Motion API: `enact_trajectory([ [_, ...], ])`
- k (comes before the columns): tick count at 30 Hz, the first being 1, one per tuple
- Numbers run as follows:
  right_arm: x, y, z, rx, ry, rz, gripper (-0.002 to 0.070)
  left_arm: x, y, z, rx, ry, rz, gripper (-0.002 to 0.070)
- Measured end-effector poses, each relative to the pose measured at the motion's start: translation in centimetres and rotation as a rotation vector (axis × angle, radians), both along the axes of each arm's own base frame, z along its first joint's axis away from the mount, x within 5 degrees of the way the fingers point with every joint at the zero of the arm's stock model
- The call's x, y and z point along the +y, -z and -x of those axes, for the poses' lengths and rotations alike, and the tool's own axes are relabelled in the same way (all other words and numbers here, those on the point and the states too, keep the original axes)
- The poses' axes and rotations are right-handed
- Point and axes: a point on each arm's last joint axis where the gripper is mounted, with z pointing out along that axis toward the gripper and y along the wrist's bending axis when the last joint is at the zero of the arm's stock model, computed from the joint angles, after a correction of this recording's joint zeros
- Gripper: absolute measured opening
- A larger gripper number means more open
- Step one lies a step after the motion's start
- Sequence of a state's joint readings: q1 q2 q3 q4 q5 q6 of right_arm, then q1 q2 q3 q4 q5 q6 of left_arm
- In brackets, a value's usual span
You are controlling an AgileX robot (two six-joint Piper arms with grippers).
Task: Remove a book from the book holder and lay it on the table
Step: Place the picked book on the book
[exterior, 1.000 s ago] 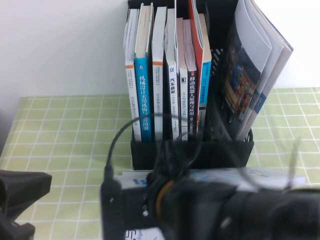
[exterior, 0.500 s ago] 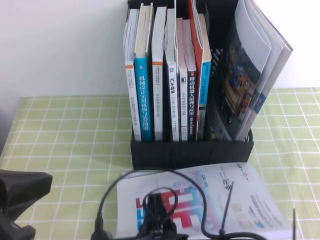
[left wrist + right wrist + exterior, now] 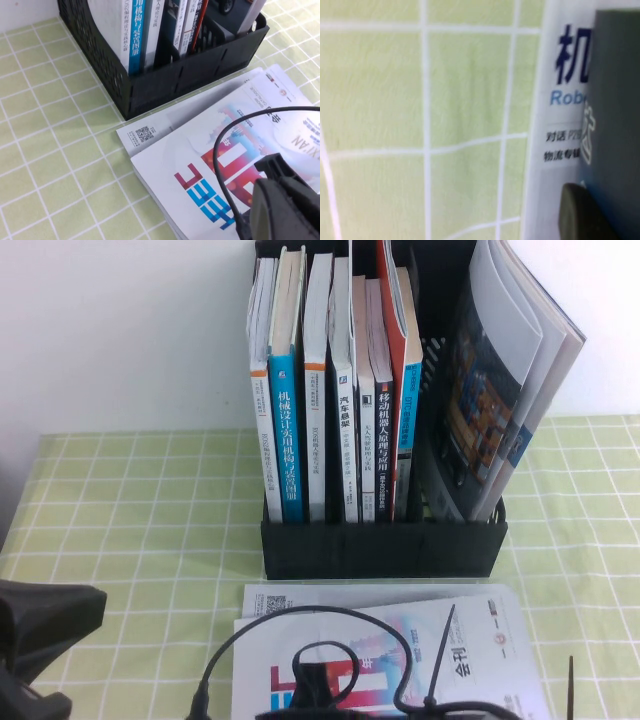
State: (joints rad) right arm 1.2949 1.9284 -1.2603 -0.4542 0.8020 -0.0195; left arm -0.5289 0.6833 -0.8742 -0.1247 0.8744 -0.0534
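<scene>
The book (image 3: 420, 645), a white magazine with red-and-blue letters, lies flat on the table (image 3: 130, 530) just in front of the black book holder (image 3: 385, 545). It also shows in the left wrist view (image 3: 220, 165). My right gripper (image 3: 600, 205) is at the book's near edge; one dark finger (image 3: 580, 212) presses on the cover. In the high view only the right arm's cable loop (image 3: 330, 640) shows over the book. My left gripper (image 3: 40, 640) is parked at the near left, off the book.
The holder holds several upright books (image 3: 330, 390) and floppy dark magazines (image 3: 500, 380) in its right slot. A second white magazine with a QR code (image 3: 300, 598) lies under the book. The wall stands behind the holder.
My right arm has drawn back toward the near edge, out of the high view. The book it covered now lies flat and uncovered in front of the holder.
</scene>
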Motion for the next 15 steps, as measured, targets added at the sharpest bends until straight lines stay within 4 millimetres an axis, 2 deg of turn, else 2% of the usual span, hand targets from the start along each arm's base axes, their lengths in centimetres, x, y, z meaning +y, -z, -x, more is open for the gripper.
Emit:
enact_trajectory([
  [2,0.2,-0.3,-0.6,0.002,0.056,-0.033,0.0138,0.0,0.0,0.0,0.000,0.000,0.000,-0.0003],
  [4,0.2,-0.7,-1.7,0.001,0.109,-0.060,0.0183,0.0,0.0,0.0,0.000,0.000,0.000,-0.0003],
  [9,-0.2,-1.8,-4.4,0.017,0.169,-0.080,0.0433,0.0,0.1,0.1,0.017,0.002,-0.011,-0.0003],
  [11,-0.2,-2.1,-4.4,0.054,0.119,-0.052,0.0501,0.1,0.2,0.2,0.025,0.004,-0.016,-0.0003],
  [15,0.1,-2.4,-3.5,0.142,-0.023,-0.019,0.0543,0.1,0.3,0.2,0.029,0.004,-0.019,-0.0003],
])
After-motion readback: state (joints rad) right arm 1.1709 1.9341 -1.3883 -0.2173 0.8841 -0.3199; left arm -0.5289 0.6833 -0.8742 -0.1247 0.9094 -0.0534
